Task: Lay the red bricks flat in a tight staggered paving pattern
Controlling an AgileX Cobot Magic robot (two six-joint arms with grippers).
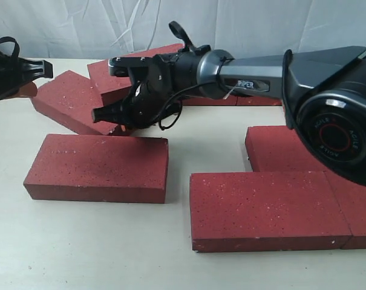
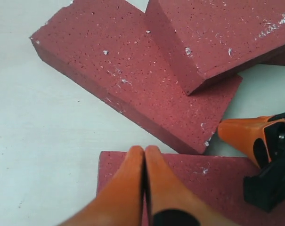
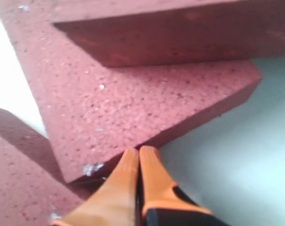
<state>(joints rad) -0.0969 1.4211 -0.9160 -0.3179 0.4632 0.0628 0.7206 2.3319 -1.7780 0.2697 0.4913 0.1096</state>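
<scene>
red bricks [image 1: 97, 167], matte gritty faces, white speckles, thick and flat

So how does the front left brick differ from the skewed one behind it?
The front left brick lies square on the table; the skewed brick sits diagonal. The front one is uncovered; the skewed one has another brick overlapping it. Both are dark red and white-speckled.
</scene>
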